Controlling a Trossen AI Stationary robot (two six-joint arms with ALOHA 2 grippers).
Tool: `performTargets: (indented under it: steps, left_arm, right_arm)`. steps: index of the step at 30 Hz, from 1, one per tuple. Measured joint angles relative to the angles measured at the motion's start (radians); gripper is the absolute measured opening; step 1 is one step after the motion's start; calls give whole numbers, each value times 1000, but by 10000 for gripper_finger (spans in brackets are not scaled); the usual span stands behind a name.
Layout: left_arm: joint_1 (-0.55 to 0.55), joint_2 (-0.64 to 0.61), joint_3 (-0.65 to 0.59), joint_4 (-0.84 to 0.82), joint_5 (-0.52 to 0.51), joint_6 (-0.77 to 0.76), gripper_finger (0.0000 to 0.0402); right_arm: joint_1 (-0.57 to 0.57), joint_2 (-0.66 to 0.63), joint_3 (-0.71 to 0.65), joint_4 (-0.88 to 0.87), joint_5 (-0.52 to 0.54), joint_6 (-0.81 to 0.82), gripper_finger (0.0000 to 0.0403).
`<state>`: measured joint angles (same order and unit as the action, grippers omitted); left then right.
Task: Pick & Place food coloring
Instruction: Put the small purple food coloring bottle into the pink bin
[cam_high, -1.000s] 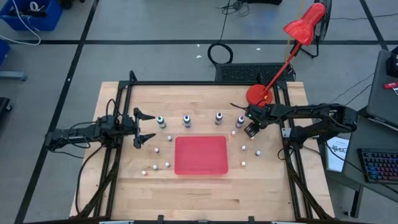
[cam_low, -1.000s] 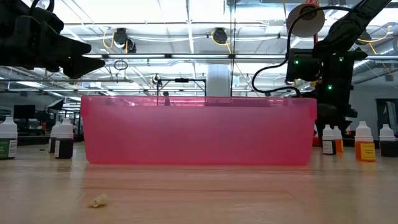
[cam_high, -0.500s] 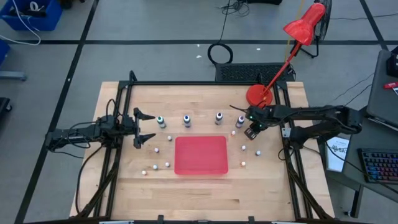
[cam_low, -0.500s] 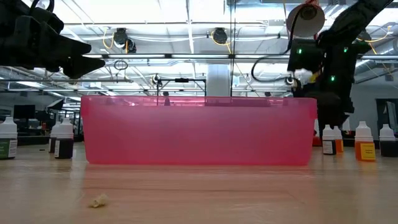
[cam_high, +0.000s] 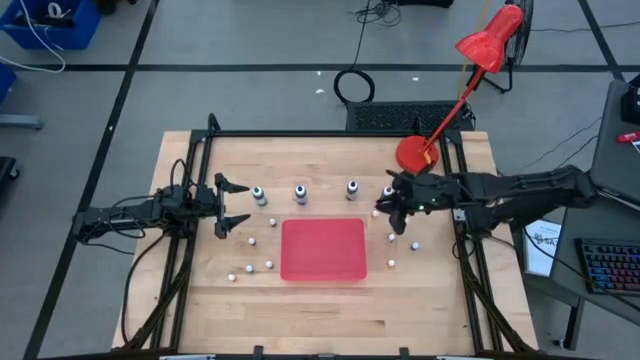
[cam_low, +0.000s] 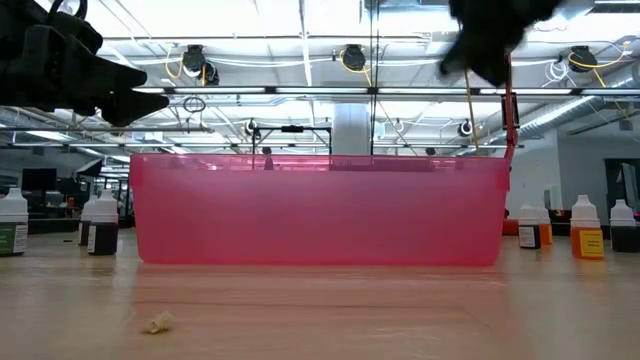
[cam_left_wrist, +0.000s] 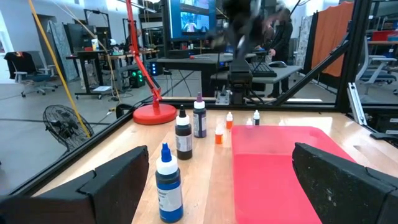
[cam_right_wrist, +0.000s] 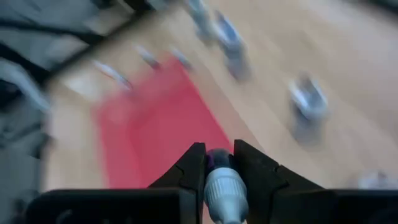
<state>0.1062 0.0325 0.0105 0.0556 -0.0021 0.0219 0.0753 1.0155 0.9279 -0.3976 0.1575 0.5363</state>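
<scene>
Carrying one food coloring bottle (cam_right_wrist: 222, 186) toward the red tray (cam_high: 322, 249) is the step I judge to be in hand. My right claw (cam_high: 392, 207) is nearly shut, pinching that bottle by its neck between both fingers; the wrist view shows its whitish cap pointing at the camera and the tray beyond it. In the high view that claw hangs over the table (cam_high: 330, 310) just right of the tray's far right corner.

Four more bottles stand in a row on the far side of the tray: green top (cam_high: 259, 195), blue top (cam_high: 300, 194), black top (cam_high: 352, 189), purple top. Small caps or vials lie scattered left and right of the tray; I cannot tell what they are.

My left claw (cam_high: 232, 205) waits wide open and holding nothing at the left, near the green bottle.

Next I should swing left over the tray, lower, and only then open, keeping the bottle upright so it does not tip.
</scene>
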Motion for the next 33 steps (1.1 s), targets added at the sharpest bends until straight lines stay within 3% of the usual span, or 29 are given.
performTargets:
  steps: [4, 11, 15, 21, 33]
  left_arm:
    - [0, 0, 0, 0, 0, 0, 392]
    - [0, 0, 0, 0, 0, 0, 392]
    - [0, 0, 0, 0, 0, 0, 392]
    - [-1, 0, 0, 0, 0, 0, 392]
    - [-1, 0, 0, 0, 0, 0, 392]
  right_arm:
    - [73, 201, 272, -62, 1, -109, 57]
    - [127, 671, 893, -470, 1, -287, 56]
    - [126, 878, 1096, -646, -1, -342, 56]
    - [120, 1036, 1100, -722, -55, -355, 56]
    - [118, 1076, 782, -493, -59, -341, 56]
